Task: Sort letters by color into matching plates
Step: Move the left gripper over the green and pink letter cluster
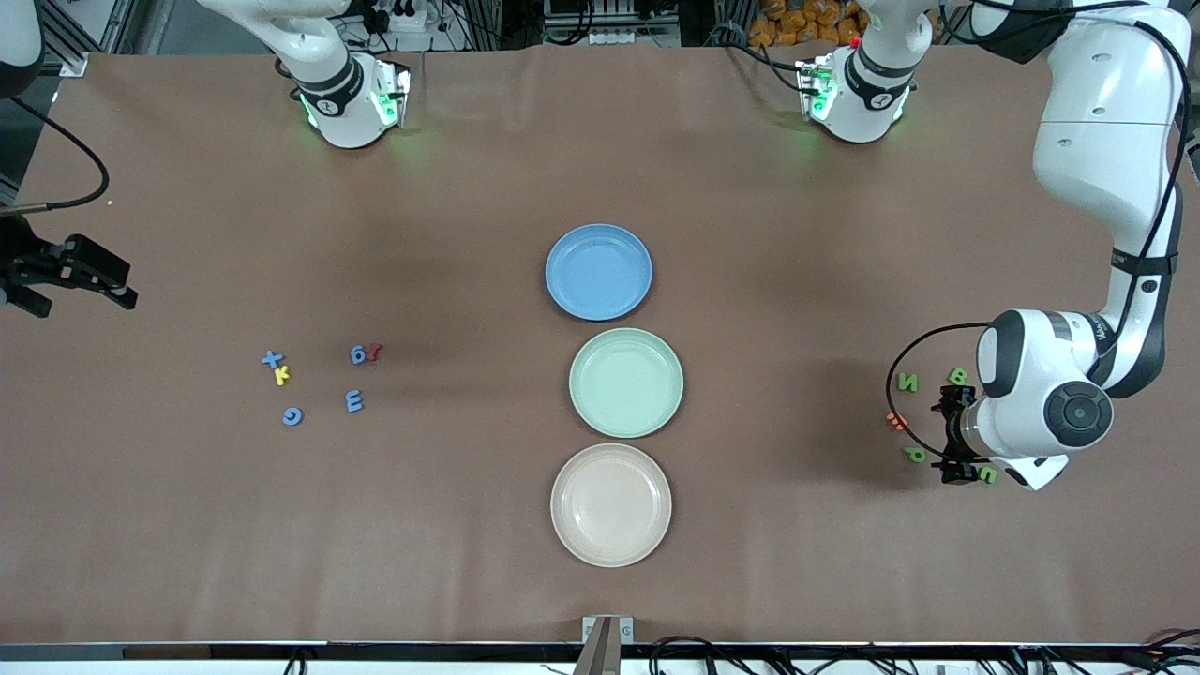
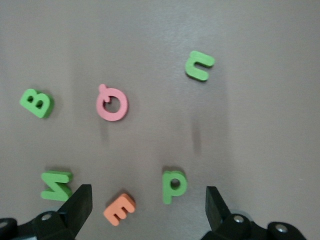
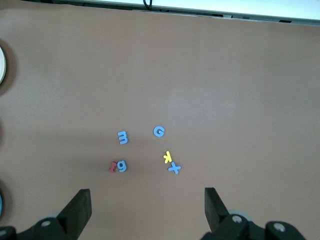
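1. Your right gripper (image 1: 89, 281) hangs wide open, holding nothing, beside the blue letters (image 1: 309, 386).
2. Your three plates (image 1: 626, 382) sit mid-table.
3. Your left gripper (image 1: 954, 436) gapes empty over the green letters (image 1: 907, 382).

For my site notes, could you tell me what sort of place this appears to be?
Likely a robotics lab: two arms mounted on a brown-covered table, cable bundles along its edge, and aluminium framing by the bases.

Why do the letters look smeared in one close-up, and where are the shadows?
Left wrist view: the green P and pink letter look soft, with faint vertical streaks on the table. Right wrist view: the blue letters look crisper. Front view: a dark shadow lies beside the left gripper; plates show only mild sheen.
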